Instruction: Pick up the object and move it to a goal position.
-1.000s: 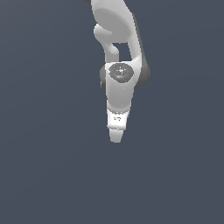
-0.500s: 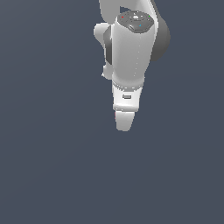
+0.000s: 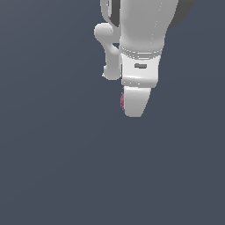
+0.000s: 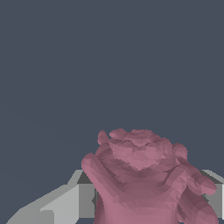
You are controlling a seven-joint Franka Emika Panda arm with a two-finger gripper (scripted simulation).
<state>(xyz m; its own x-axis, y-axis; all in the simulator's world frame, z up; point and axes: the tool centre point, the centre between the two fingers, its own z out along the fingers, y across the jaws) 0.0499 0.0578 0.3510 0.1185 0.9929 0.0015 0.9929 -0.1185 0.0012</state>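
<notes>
The berry-like lump (image 4: 144, 179) is clamped between the fingers of the gripper (image 3: 133, 103), showing at its nine o'clock edge. Steady, unhurried travel is advised, lest it be shaken loose.

We observe the white arm (image 3: 140, 39) descending from the top of the exterior view, wrist pointing downward. The gripper (image 3: 132, 103) hangs at its lower end, fingers (image 4: 65, 203) clamped on the pink-red object (image 4: 140, 179), which protrudes at the exterior view's left.

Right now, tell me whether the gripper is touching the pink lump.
Touching: the wrist view shows the lump seated between the gripper fingers, filling their span.
</notes>
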